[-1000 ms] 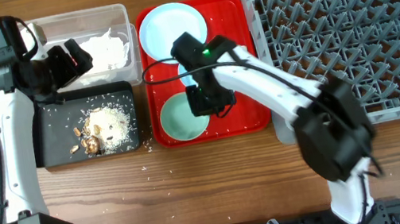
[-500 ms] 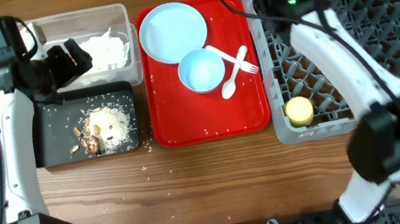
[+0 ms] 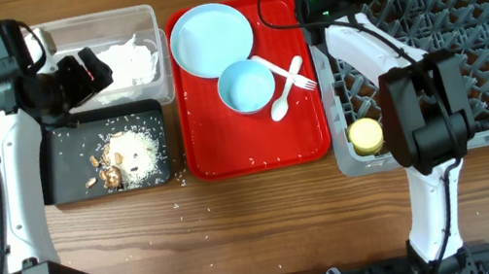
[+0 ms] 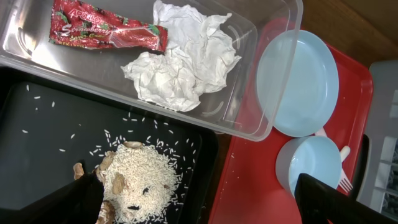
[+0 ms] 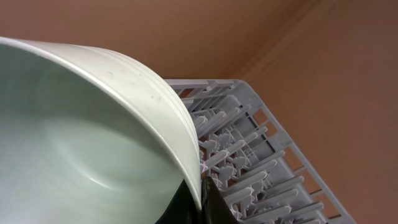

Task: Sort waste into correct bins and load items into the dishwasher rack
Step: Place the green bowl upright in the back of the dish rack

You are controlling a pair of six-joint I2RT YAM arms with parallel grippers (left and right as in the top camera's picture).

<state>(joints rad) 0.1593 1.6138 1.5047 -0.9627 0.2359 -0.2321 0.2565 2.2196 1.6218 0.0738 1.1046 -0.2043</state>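
Working outward from our side of the table (image 3: 258, 223), we see a few stray crumbs (image 3: 180, 206) on the wood just beside the black tray (image 3: 67, 165), which holds the pile of food scraps (image 3: 125, 156). Level with it, the yellow cup (image 3: 365, 135) sits in the near left corner of the dishwasher rack (image 3: 463, 24), so we judge that one item loaded. Between them lies the red serving tray (image 3: 256, 145), carrying the spoon (image 3: 279, 104), the pale blue bowl (image 3: 247, 87), the fork (image 3: 293, 70) and, farthest, the pale blue plate (image 3: 211, 36); these four are left to load. Beyond the black tray, the clear tub (image 3: 89, 22) contains the white tissue (image 4: 180, 62) and the red wrapper (image 4: 102, 31), so the waste looks sorted apart from the crumbs. Our left pincer (image 3: 95, 72) hovers over the tub's near edge, spread wide and empty. At the far left corner of the rack, our right pincer (image 5: 199, 206) is clamped on the rim of the pale green bowl (image 5: 81, 143), held tilted above the pegs and not yet set down.
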